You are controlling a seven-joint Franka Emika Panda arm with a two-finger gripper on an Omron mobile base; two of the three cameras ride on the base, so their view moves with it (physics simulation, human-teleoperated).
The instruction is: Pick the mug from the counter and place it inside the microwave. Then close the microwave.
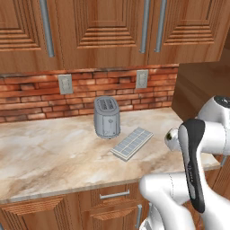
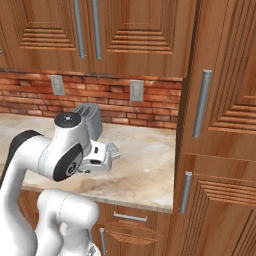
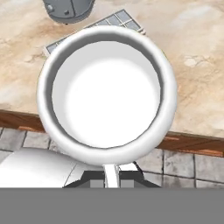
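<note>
One mug [image 3: 107, 94] sat clamped in the gripper [image 3: 111, 174], its fingers closed tight on the handle at six o'clock, and the white bowl held nothing. It hung lifted off the counter [image 1: 54, 157], above the counter's front edge. Beyond it, toward twelve o'clock, the grey toaster [image 1: 106, 117] stood beside a flat gridded tray [image 1: 132, 143] that lay bare.

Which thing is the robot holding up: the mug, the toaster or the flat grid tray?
The mug. The shut pincer grips its handle in the air, while the toaster and tray sit on the counter.
</note>
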